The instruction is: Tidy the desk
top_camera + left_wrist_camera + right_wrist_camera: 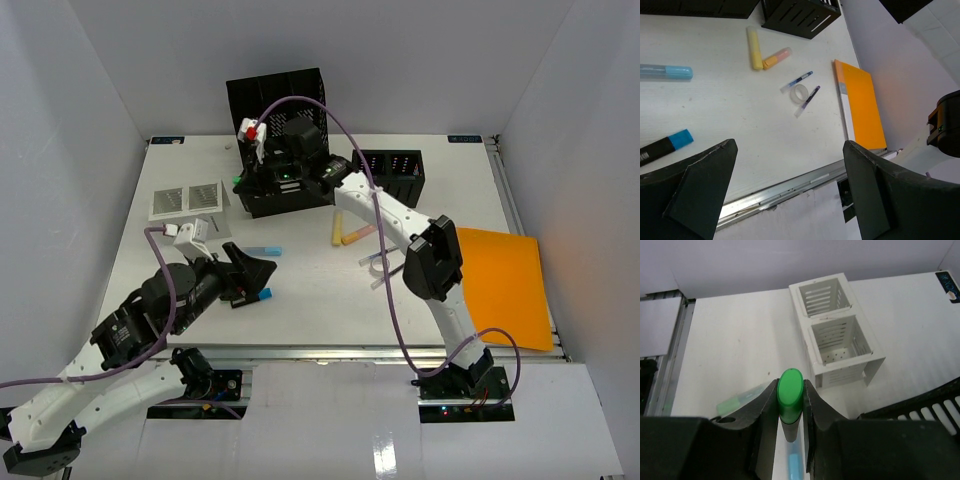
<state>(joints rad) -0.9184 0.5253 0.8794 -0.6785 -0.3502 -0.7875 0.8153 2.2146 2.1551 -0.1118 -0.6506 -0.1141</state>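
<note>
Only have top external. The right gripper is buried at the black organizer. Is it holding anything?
Observer: Yes. The right wrist view shows the right gripper shut on a green-capped marker, cap pointing up.
Operator: Left one? From above I can't see between the fingers.
Observer: The left gripper is wide open with nothing in it, over bare desk.
Operator: What's by the pens next to the right forearm? I can't resolve it.
Observer: A clear tape roll lies flat between the two pens, left of the orange folder.
</note>
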